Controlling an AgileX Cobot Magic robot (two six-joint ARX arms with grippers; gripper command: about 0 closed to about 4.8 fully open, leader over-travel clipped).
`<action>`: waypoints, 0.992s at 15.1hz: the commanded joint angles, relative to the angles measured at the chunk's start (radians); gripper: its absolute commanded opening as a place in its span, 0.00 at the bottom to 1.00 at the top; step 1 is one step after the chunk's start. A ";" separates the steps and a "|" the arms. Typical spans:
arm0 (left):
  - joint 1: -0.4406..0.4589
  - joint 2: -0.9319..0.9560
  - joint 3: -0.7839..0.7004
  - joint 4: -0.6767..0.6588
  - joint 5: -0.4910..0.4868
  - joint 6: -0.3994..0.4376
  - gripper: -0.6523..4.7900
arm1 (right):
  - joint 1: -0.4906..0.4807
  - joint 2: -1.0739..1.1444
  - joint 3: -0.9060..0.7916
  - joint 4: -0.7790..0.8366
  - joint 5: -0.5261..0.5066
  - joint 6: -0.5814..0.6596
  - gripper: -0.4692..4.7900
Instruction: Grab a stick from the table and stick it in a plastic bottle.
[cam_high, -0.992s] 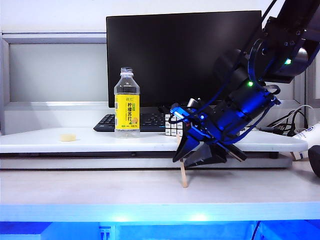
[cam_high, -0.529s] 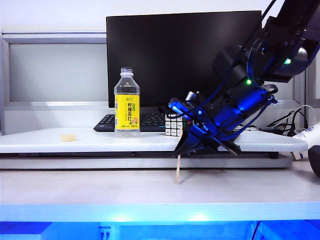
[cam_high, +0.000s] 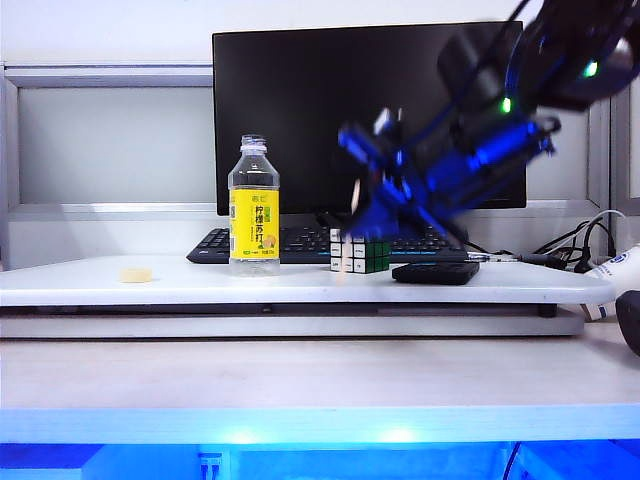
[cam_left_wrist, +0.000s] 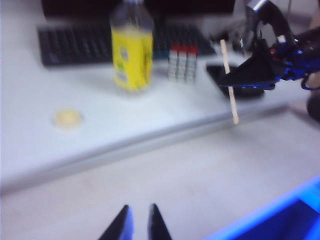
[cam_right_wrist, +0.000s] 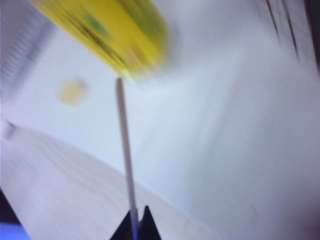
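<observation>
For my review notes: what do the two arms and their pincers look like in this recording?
The right arm is black with green indicator lights and black cables; its wrist section is bright blue. The right pincer has black, wedge-shaped fingers on a blue mount. Of the left pincer, only two dark, pointed fingertips show.

The right arm (cam_high: 560, 60) is showing glossy black housings with small green lights glowing on them, and black cables are looping along its bright blue wrist section. The right gripper (cam_left_wrist: 235, 80) is wearing dark, wedge-shaped fingers (cam_left_wrist: 250, 72); the left gripper (cam_left_wrist: 136, 225) is showing two black pointed fingers.
</observation>
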 joint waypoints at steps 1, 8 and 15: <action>0.001 0.001 0.002 0.044 -0.056 0.005 0.22 | 0.002 -0.018 0.072 0.000 -0.005 -0.003 0.08; 0.001 0.001 0.002 0.053 -0.074 0.004 0.22 | 0.027 -0.014 0.362 -0.127 0.098 -0.168 0.08; 0.001 0.001 0.002 0.053 -0.077 0.005 0.22 | 0.040 0.034 0.487 -0.137 0.154 -0.271 0.08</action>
